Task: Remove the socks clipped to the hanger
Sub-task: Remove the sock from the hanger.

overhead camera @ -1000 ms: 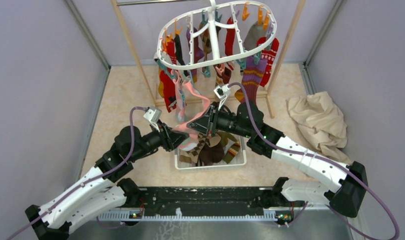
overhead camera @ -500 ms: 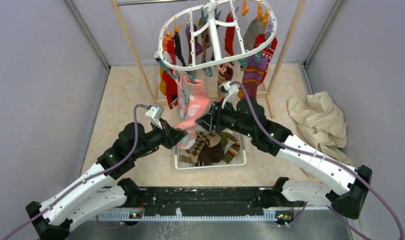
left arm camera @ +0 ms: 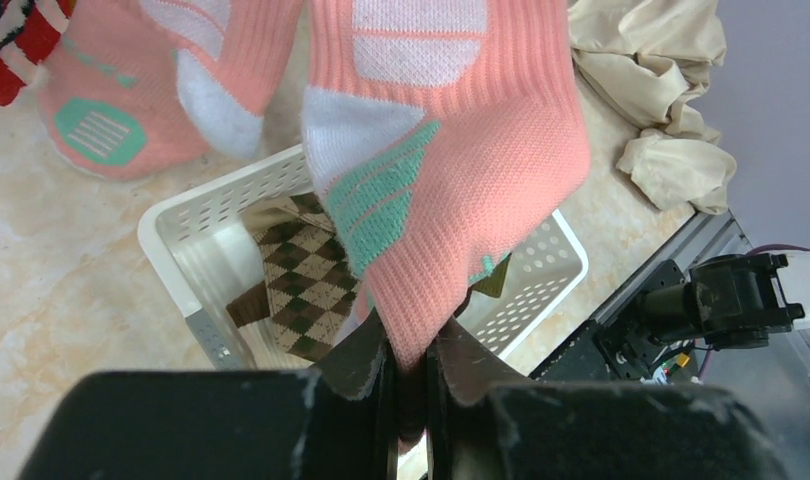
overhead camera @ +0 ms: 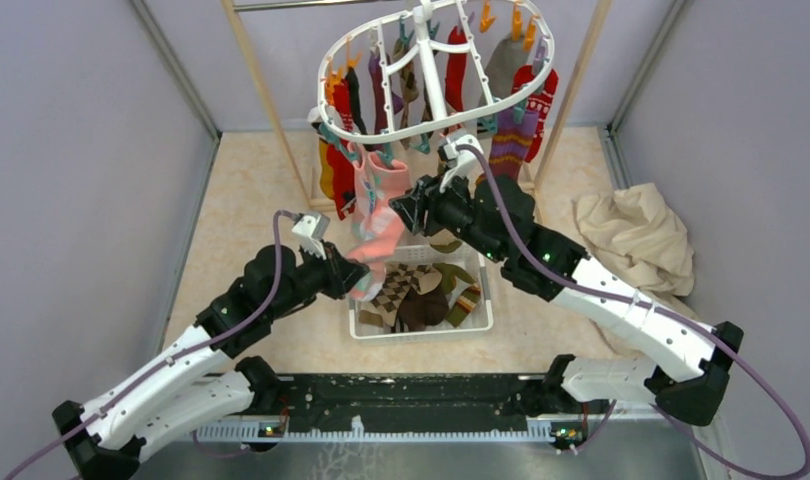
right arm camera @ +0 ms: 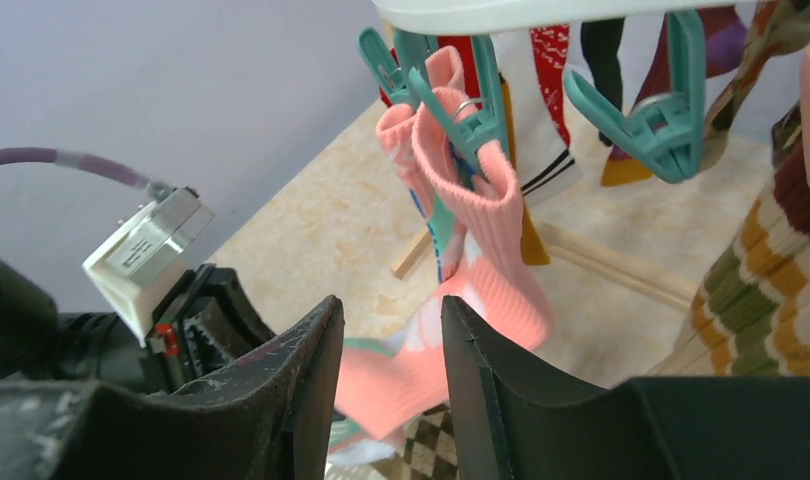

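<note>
**Operator:** Beige marbled floor, top view. Where is the work item?

**Technician:** White plastic oval drying hanger at 12 o'clock, socks clipped around it. One salmon-pink ribbed sock hangs from a teal plastic clip at the frame's 7 o'clock rim.

**Operator:** Tool status?

**Technician:** Left gripper is clenched on that sock's lower end, over the white slotted basket. Right gripper is released, with jaws apart, at the sock's 3 o'clock.

The hook of the hanger runs off the top edge. The pink sock vanishes at its lower end between the left fingers and hides much of the basket. The right edge cuts off a striped sock.
</note>
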{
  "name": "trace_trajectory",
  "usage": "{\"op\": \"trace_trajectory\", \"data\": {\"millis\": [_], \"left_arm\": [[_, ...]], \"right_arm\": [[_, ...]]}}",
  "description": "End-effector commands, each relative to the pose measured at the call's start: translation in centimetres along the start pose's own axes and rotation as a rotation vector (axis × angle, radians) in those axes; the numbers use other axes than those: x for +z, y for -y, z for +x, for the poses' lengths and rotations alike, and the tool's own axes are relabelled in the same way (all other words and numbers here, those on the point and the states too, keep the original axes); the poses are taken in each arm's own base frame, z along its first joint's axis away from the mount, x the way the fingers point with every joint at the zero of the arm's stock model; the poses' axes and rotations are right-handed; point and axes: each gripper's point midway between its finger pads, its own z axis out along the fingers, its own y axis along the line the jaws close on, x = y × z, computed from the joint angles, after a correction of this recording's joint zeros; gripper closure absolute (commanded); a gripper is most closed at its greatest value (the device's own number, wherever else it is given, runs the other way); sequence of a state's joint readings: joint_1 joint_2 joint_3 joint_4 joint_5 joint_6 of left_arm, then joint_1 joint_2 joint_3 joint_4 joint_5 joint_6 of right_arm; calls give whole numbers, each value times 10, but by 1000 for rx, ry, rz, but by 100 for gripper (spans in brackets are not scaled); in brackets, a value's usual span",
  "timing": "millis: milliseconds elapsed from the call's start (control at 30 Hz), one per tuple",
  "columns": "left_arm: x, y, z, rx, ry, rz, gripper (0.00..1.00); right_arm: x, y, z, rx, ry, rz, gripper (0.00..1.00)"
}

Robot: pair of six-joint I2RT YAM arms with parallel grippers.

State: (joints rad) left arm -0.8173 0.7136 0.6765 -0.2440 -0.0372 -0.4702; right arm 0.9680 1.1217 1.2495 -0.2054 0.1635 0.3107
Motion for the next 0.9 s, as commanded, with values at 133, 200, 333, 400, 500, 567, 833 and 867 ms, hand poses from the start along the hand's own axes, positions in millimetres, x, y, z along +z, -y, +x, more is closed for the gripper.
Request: {"op": "trace_trajectory", "data": {"millis": [133,200,333,400,500,567,833,867], "left_arm": [[-11,3,-18,8,36,-15,84],[-10,1,-14,5,6,-30,84],[-9,-1,-11,3,-28,-53,84],[-12,0,-13,2,-24,-52,84],[-15,0,-15,3,-22,-56,84],[-17,-1,-15,5,-23,-59,84],[-22,0,-18,6,-22,-58,84],[-22,1,-17,5,-25,-57,84]], "right_arm": [[24,-14,-60,-140,170,-54,57],[28,-15,-66,-146,190,-63,57],[36,-9,-72,-147,203,-45,57],[39,-5,-74,-151,209,-23,57],[43,-1,-74,-160,215,-9,57],[46,1,-77,-163,229,-6,57],[61,8,-76,-174,236,-11,56],[62,8,-76,-175,242,-14,56]]}}
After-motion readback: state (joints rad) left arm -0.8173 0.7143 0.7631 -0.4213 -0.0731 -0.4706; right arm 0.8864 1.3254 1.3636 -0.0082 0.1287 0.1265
